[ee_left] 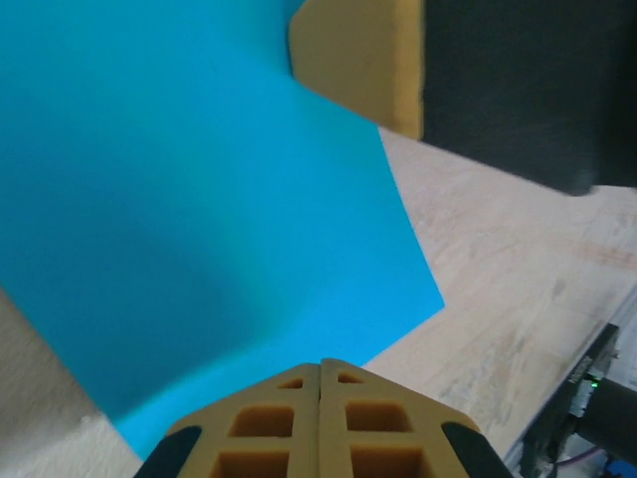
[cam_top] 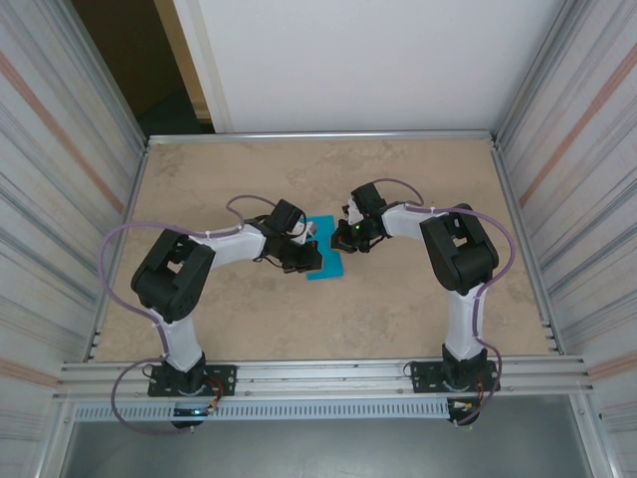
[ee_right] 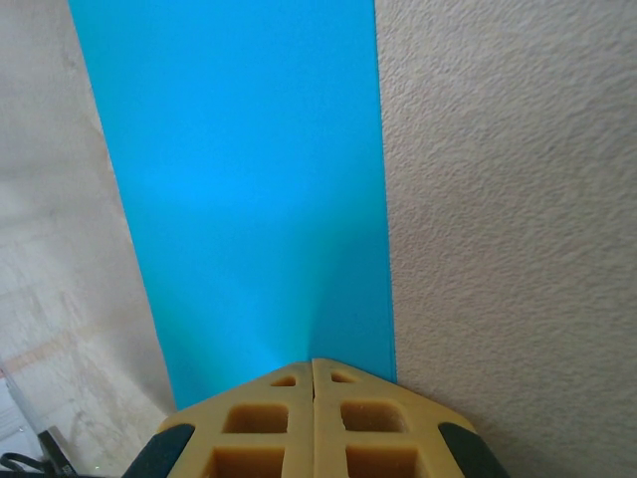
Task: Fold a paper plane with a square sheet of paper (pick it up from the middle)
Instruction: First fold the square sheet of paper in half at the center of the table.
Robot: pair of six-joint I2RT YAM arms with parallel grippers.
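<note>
I see smooth teal paper [cam_top: 325,261] bowing over the grainy beige table [ee_right: 498,199]; left gripper [ee_left: 319,373] and right gripper [ee_right: 313,370], blocky yellow foam fingers [ee_right: 249,423] pressed together, are both over it.

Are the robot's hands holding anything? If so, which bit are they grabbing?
No, no bit of the blue paper. The left gripper and the right gripper are both over it, with their fingers shut tight.

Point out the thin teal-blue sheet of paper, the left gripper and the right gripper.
thin teal-blue sheet of paper [cam_top: 330,265], top external view, bare lower-right part.
left gripper [ee_left: 319,368], left wrist view, meeting tips of its shut yellow fingers.
right gripper [ee_right: 313,364], right wrist view, meeting tips of its shut yellow fingers.
</note>
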